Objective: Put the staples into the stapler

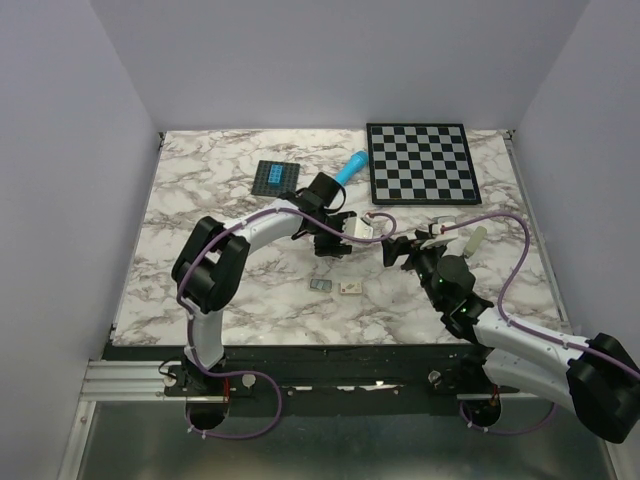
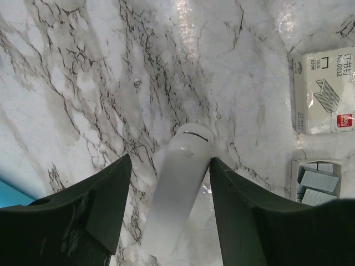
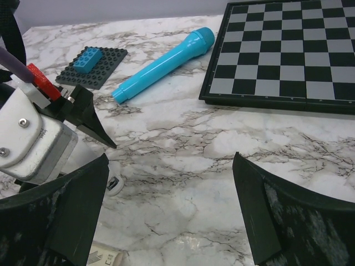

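The cream-white stapler [image 2: 176,191] lies flat on the marble table between the fingers of my left gripper [image 2: 169,158]. The jaws are open: the right finger [image 2: 233,194] touches the stapler's edge, and the left finger stands apart from it. The staples [image 2: 317,180] are silvery-grey blocks in a small open tray just right of this gripper; they also show in the top view [image 1: 320,286]. My right gripper [image 3: 171,156] is open and empty over bare marble, just right of the left gripper [image 1: 335,243]. The stapler's tip [image 3: 113,183] shows by its left finger.
The printed staple box [image 2: 324,91] lies beside the tray, also seen from above [image 1: 350,288]. A bright blue cylinder [image 1: 349,167], a dark plate with a blue brick [image 1: 276,177] and a chessboard [image 1: 420,162] lie at the back of the table.
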You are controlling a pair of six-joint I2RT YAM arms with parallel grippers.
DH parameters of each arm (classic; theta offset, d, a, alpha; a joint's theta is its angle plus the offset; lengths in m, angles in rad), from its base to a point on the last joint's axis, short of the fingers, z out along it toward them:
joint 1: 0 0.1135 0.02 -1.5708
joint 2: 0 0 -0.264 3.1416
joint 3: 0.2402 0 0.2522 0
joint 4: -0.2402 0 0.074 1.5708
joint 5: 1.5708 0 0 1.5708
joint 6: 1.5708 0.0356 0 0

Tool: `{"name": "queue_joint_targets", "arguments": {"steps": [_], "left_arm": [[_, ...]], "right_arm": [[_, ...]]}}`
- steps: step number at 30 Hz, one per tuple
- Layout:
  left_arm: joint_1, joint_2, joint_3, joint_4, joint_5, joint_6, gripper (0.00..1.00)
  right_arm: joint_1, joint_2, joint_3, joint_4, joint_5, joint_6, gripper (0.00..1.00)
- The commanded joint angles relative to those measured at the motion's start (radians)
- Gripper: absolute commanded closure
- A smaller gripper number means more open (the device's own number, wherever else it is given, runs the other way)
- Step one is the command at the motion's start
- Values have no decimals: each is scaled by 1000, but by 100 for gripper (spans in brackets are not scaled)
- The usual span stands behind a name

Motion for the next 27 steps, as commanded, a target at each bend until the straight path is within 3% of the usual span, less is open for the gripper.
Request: {"name": "queue_joint_targets", "arguments": {"steps": [1, 7, 14, 18, 22, 27], "left_arm": [[-11, 46, 44, -62, 52, 41, 34], [-17, 73, 76, -88, 62, 37, 44], [-16, 50, 89, -92, 89, 32, 86], [-14, -16, 58, -33, 127, -15, 96], [-8, -120, -44, 227, 167, -159, 100], [-10, -284, -238, 597, 152, -504, 100]], "right_arm": [[-3, 11, 6, 52, 29, 4, 0], [-3, 21, 10, 52, 23, 1, 0], [-3, 24, 18, 43, 0, -2, 0], [-3, 21, 52, -2, -55, 12, 0], [-3, 10, 101, -84, -115, 41, 0], [-5, -42, 191, -235, -132, 89, 1]]}}
